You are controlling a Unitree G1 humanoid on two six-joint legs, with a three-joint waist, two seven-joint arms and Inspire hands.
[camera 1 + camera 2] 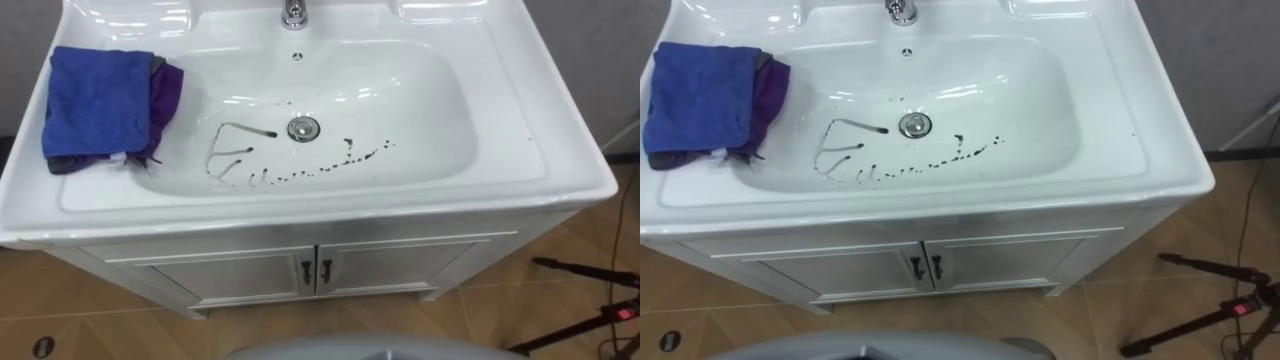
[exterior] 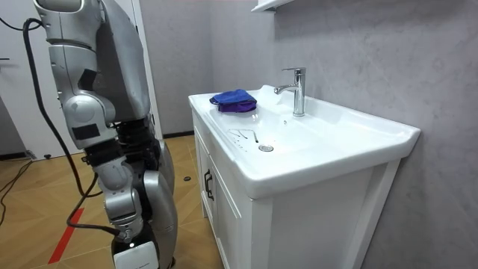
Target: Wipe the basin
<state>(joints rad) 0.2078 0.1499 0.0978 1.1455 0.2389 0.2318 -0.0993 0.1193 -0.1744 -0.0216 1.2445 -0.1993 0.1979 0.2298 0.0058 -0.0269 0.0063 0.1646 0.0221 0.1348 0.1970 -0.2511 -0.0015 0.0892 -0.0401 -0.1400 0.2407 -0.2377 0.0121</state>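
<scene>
A white basin [image 1: 520,150] lies right below me, and dark streaks and specks [image 1: 250,170] run across the bottom of its bowl beside the drain [image 1: 303,127]. A folded blue cloth [image 1: 95,100] rests on the left rim, on top of a purple one [image 1: 165,95]. In the room view I stand upright facing the basin's front, and the blue cloth [image 2: 233,99] shows at the far corner of the rim. My right arm hangs at my side, and its hand [image 2: 138,254] is cut off by the picture's lower edge.
A chrome faucet [image 1: 293,12] stands at the back of the basin, in the middle. Below it is a white cabinet with two doors [image 1: 250,275]. A dark tripod leg [image 1: 590,300] lies on the wooden floor at the right.
</scene>
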